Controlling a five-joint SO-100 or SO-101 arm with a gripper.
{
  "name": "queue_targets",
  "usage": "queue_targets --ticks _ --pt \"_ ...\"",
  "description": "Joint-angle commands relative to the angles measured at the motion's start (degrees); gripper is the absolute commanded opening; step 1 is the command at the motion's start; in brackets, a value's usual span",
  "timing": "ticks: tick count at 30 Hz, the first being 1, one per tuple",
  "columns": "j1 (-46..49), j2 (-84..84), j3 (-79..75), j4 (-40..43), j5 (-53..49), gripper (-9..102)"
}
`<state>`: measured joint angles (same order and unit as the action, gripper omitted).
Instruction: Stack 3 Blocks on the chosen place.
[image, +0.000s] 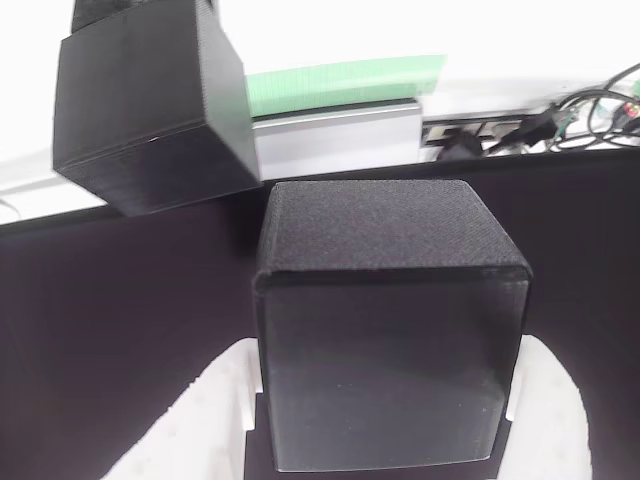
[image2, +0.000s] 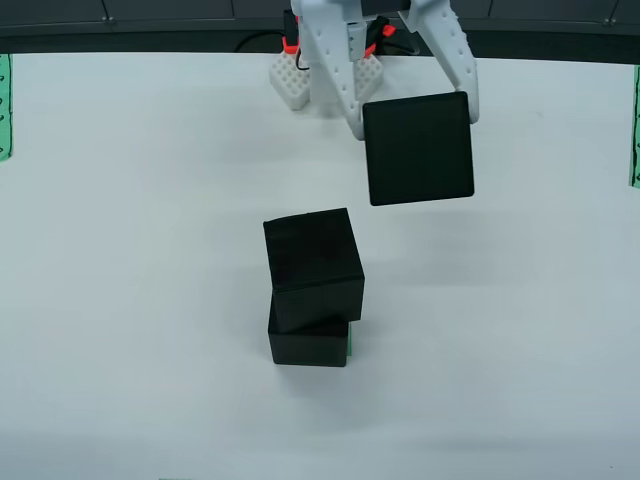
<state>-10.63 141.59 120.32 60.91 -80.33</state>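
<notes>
In the overhead view, two black blocks stand stacked mid-table. The upper block (image2: 312, 262) sits twisted and shifted a little off the lower block (image2: 308, 342). A sliver of the green striped chosen place (image2: 350, 344) peeks out at the lower block's right edge. My white gripper (image2: 415, 115) is shut on the third block (image2: 418, 148), which it holds in the air up and to the right of the stack. In the gripper's own view, this held block (image: 390, 340) sits between the white fingers (image: 200, 425), and a stacked block (image: 150, 100) looms at the upper left.
Green striped bands lie at the table's left edge (image2: 5, 105) and right edge (image2: 635, 125). The arm's base (image2: 300, 80) stands at the back centre. Another green band (image: 340, 85) and cables (image: 560, 120) show beyond the held block in the gripper's view.
</notes>
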Motion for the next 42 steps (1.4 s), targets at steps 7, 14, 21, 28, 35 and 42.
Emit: queue_targets --ticks 7,14,21,28,35,42 --pt "8.3 4.0 4.4 -9.2 -8.4 18" --pt "12.3 5.7 12.8 -21.1 -12.6 18" --pt "13.2 7.5 19.9 -29.8 -13.4 18" --pt "12.7 11.3 26.3 -35.6 -13.4 18" --pt "12.7 13.0 33.0 -44.5 -13.4 18" --pt "12.6 11.9 36.4 -50.3 -13.4 18"
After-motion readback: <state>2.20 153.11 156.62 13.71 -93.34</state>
